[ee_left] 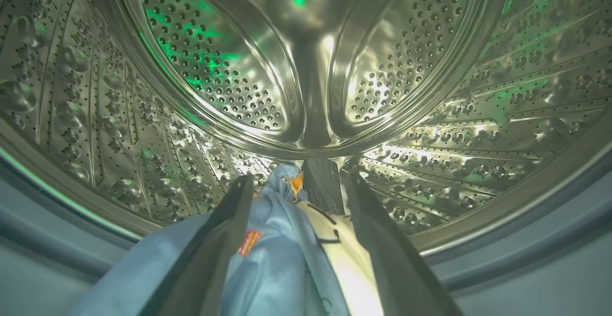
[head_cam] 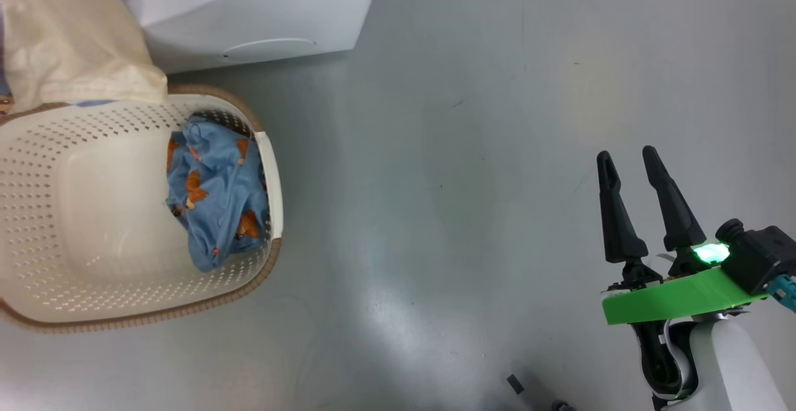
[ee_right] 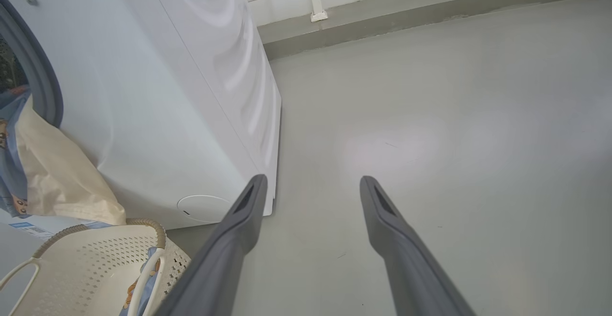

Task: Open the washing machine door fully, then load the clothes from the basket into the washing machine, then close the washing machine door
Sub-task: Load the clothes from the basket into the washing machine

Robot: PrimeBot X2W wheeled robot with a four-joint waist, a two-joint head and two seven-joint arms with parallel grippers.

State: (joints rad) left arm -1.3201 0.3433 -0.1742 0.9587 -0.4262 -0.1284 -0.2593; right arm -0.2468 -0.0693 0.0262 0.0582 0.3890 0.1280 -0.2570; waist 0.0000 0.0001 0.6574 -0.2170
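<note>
Your left gripper [ee_left: 299, 177] is inside the washing machine [ee_right: 158, 115], in the drum [ee_left: 215, 67]. Its fingers are spread wide, w/ blue and white clothes [ee_left: 277, 258] lying between them (loose, not squeezed). Your right gripper [head_cam: 627, 153] hangs over the floor [head_cam: 435, 212], fingers apart, holding nothing. One blue piece [head_cam: 214, 193] sits in the basket [head_cam: 93, 299]. A cream cloth [head_cam: 68, 38] hangs from the machine's mouth onto the basket's rim.
</note>
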